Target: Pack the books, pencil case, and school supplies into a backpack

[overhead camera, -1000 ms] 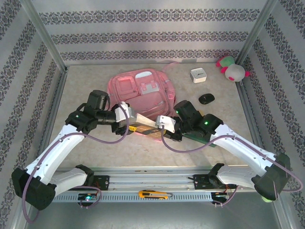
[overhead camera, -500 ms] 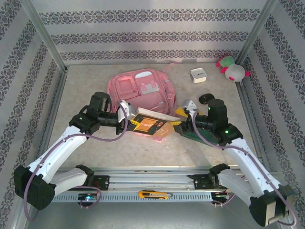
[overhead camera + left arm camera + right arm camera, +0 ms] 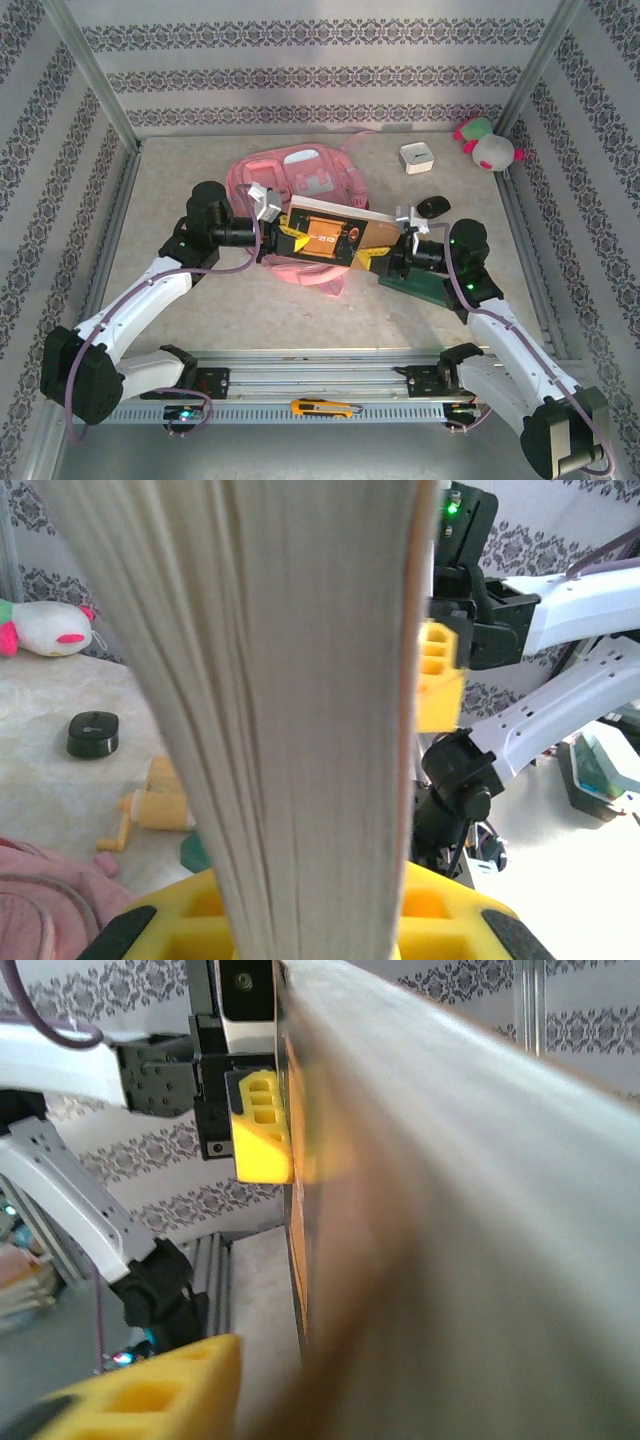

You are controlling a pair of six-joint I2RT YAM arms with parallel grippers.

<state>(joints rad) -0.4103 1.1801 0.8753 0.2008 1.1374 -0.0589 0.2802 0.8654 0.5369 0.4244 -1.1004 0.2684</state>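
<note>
Beige table | left claw grips book over backpack | right claw grip unclear | mouse nearby

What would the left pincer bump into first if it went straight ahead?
Likely the right pincer, straddling the far end of the thick orange-and-black paperback book that the left pincer grips. Depth is unclear.

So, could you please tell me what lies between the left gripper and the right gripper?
A book, spanning from left gripper to right gripper, in the top view.
</note>
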